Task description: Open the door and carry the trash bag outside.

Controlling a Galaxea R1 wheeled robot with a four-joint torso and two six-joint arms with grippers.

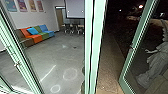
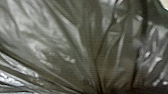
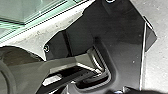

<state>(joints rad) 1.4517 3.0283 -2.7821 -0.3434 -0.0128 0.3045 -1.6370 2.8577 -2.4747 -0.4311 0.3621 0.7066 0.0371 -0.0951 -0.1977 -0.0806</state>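
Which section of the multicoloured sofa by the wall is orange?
The orange section is second from the picture's left in the head view, between the brown section and the green section.

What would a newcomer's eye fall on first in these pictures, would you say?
Probably the brightly coloured sofa indoors, at the head view's left. Then perhaps the pale, statue-like figure beyond the glass door at its right, and the shiny, crinkled trash bag across the left wrist view.
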